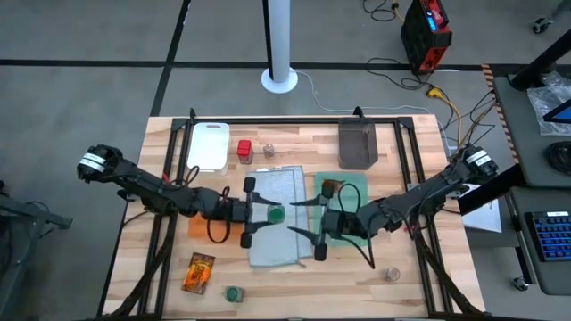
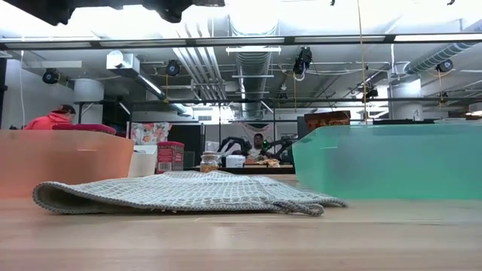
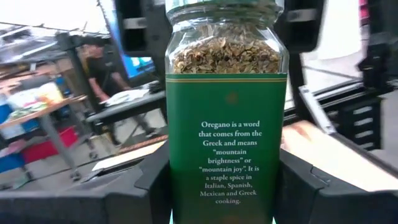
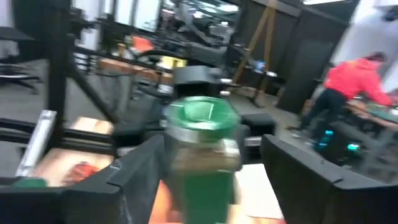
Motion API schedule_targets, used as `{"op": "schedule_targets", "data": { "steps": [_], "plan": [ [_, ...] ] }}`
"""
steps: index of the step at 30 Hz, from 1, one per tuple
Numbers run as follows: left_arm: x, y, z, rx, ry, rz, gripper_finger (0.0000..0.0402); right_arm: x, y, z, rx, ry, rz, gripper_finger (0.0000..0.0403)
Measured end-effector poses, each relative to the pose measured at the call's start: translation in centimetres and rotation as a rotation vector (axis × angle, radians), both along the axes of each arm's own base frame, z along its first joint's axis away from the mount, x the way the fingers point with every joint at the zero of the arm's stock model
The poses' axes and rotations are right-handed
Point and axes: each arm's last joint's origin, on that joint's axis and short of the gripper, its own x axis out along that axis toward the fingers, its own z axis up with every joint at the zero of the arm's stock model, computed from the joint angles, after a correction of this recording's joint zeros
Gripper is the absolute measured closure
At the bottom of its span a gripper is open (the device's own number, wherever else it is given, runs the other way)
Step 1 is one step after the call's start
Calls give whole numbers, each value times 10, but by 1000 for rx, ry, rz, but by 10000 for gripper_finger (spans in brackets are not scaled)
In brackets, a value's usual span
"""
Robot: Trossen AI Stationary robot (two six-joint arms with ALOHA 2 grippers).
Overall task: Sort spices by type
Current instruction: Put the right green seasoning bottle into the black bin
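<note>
Mid-bench, above the grey cloth [image 1: 278, 218], the left tool [image 1: 254, 214] pinches an oregano jar [image 3: 226, 124] by its labelled body, while the right tool [image 1: 308, 229] stands spread about the green lid [image 4: 200, 113]. Rigid, light and likely slick and breakable, the jar wants a firm hold round its body.

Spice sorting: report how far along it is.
Done: hardly anything; one brown packet seems to lie in the green bin. In hand: the left gripper holds the oregano jar above the grey cloth, the open right gripper facing it. Left: orange packet, green-topped jar, both shakers, red container unsorted.
</note>
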Motion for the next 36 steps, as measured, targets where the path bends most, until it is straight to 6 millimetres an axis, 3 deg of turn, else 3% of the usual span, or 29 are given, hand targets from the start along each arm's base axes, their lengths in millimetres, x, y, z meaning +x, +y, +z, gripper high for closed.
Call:
{"op": "schedule_targets", "data": {
  "steps": [7,12,22,30,36],
  "plan": [
    [2,0,3,6,-4,19,225,7,-13,0,47,-3,59,70],
    [2,2,3,4,-2,57,225,11,-25,0,52,-5,36,44],
    [4,8,4,2,1,126,225,22,-41,2,26,-24,77,46],
    [4,11,4,2,0,138,225,44,-47,8,-35,54,89,48],
    [4,11,4,-1,-1,133,225,46,-47,11,-47,54,87,84]
  ]
}}
